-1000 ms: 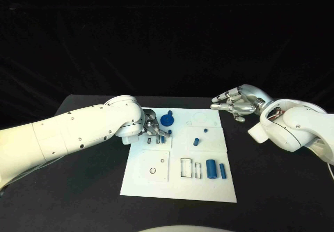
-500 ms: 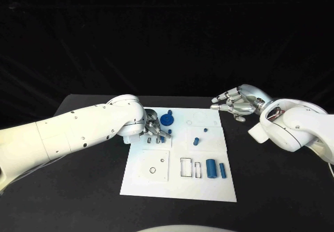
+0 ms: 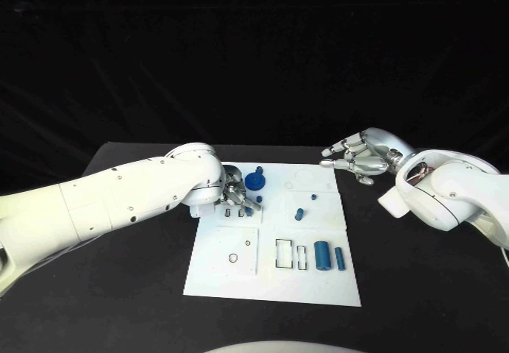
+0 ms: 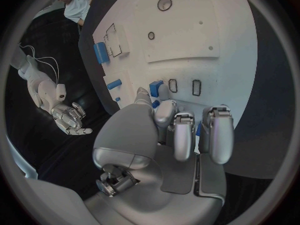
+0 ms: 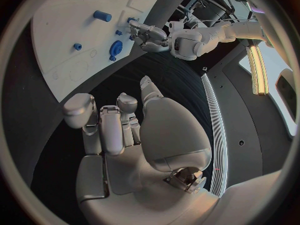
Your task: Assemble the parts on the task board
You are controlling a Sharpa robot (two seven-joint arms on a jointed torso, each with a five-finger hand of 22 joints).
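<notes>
The left robot hand, silver metal with jointed fingers at the end of a smooth white arm, reaches in over the left edge of the task board, its fingertips down among the small slots in the board's upper left panel. In the left wrist view its fingers curl toward the thumb right over a small blue part beside two dark rectangular slots; whether they pinch that piece I cannot tell, as the fingers hide the contact. The task board is a flat, matte white rectangular plate lying in the middle of the black counter, divided into square panels with dark-outlined cutouts. Just beside the left robot hand stands a round blue knob-like part. Further right, near the board's centre, lie a small blue peg and a tiny blue stud. In the lower right panel two blue cylinders stand side by side next to two empty rectangular outlines. At the far right, the right robot hand hovers off the board's upper right corner, above the counter, its shiny fingers loosely curled and apart, holding nothing.
</notes>
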